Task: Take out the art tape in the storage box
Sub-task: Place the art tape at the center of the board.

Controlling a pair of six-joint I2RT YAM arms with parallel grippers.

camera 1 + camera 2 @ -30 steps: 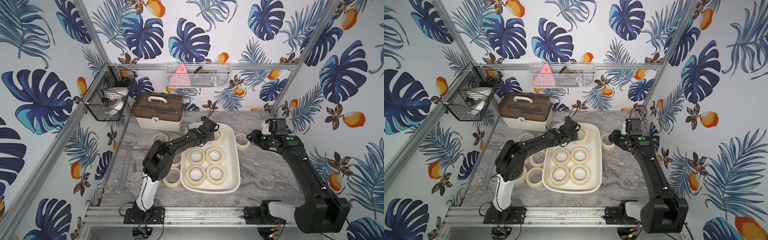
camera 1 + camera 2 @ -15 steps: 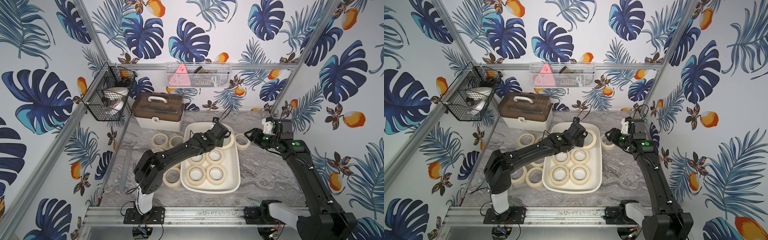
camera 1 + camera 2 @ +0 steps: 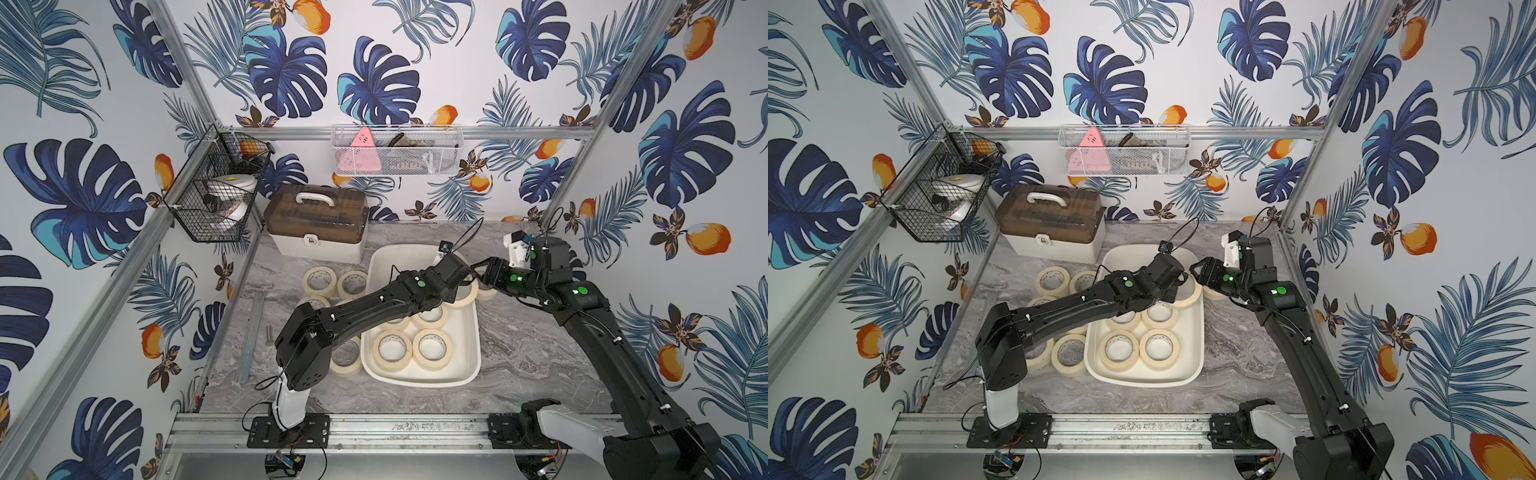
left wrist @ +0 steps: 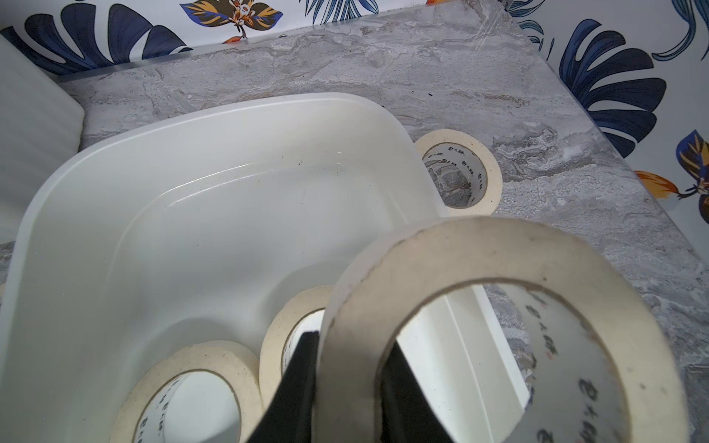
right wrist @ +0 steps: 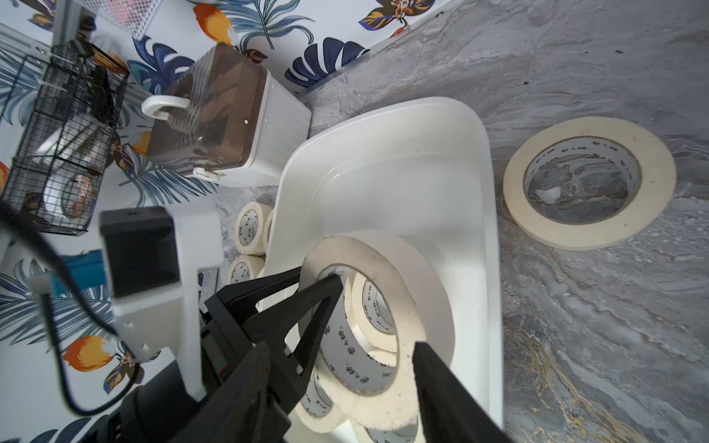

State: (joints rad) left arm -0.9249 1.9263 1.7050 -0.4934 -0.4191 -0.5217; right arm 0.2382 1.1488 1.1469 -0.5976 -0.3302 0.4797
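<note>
Right wrist view: my left claw pinches an art tape roll over the storage box, just ahead of the open jaws of my right claw.

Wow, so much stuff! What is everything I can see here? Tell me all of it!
storage box: one, off-white, middle of the table
art tape in the box: four lying flat, cream
held art tape: one, cream, above the box's right edge
art tape on the table: at least five left of the box (the arm hides some), one right of it, cream
carry case: one, white with brown lid, behind the box
wire basket: one, black, left wall
mesh basket: one, white, back rail
table: one, grey marble
left end effector: black, shut on the held art tape
right end effector: black, open, beside that tape
</note>
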